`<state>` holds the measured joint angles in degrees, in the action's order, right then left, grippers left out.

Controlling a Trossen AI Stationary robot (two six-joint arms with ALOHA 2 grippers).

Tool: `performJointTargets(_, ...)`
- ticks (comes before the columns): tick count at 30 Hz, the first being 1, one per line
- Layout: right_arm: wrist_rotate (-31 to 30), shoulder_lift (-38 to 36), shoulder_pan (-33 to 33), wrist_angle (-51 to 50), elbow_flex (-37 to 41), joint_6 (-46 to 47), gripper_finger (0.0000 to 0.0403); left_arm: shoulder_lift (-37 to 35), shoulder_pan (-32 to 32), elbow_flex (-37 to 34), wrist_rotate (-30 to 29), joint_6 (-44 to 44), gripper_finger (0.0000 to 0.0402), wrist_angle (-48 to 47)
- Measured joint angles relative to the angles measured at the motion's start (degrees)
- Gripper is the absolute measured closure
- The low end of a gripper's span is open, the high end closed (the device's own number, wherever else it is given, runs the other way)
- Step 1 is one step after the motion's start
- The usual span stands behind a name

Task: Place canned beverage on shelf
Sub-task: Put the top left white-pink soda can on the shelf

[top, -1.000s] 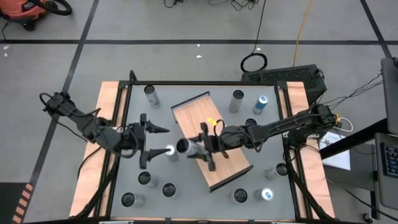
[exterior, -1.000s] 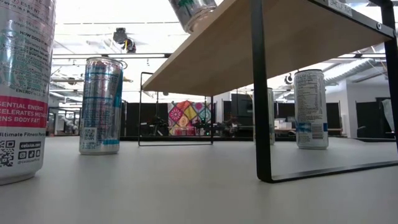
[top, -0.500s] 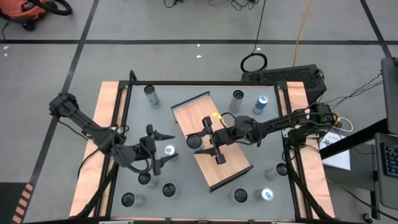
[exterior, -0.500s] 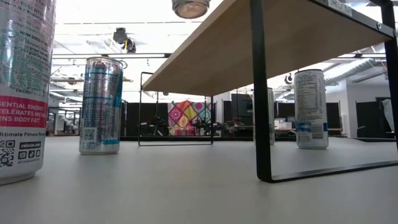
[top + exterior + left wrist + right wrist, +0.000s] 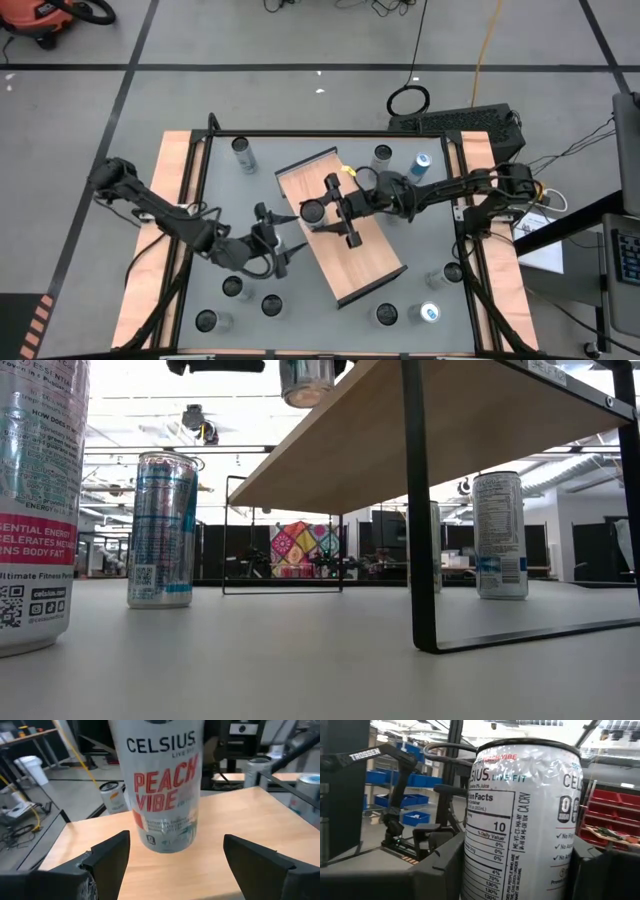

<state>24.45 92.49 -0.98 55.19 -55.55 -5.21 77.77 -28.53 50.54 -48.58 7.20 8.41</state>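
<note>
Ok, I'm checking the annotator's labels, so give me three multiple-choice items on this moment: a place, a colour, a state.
1. Where is the can?
A. at the shelf's edge
B. lying on the table
C. on the floor

2. What colour is PEACH VIBE on the can?
A. green
B. red
C. blue

3. How is the left gripper?
A. shut on the can
B. shut, empty
C. open

Answers:
1 A: the right gripper holds the can over the shelf edge.
2 B: the left wrist view shows red letters.
3 C: the left gripper has its fingers spread, nothing between.

Bright overhead light, blurred foregrounds
</note>
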Motion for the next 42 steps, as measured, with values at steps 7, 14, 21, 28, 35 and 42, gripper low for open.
performJointTargets(7, 5.06, 0.00, -2.40, 0.67, -0.02, 2.35, 0.0224, 0.22, 3.47, 0.00, 2.10, 2.78, 0.0081, 1.79)
performJointTargets(14, 5.94, 0.00, -2.48, 1.33, -0.04, 0.59, 0.0224, 0.97, 7.10, 0.00, 8.62, 0.06, 0.0081, 2.78)
performJointTargets(21, 5.91, 0.00, -2.48, 2.43, -0.07, -0.69, 0.0224, 2.84, 10.52, -0.07, 13.99, -1.73, 0.0081, 7.09)
performJointTargets(28, 5.86, 0.00, -2.48, 2.09, -0.09, -0.02, 0.0224, 5.80, 12.13, 0.02, 16.04, -3.19, 0.0110, 10.25)
performJointTargets(35, 5.69, 0.00, -2.48, 1.61, -0.09, 0.56, 0.0224, 5.84, 12.15, 0.02, 16.02, -4.00, 0.0160, 10.07)
performJointTargets(42, 5.51, -0.04, -2.48, 1.02, -0.09, 0.22, 0.0224, 5.82, 12.15, 0.02, 15.98, -4.34, 0.0158, 9.36)
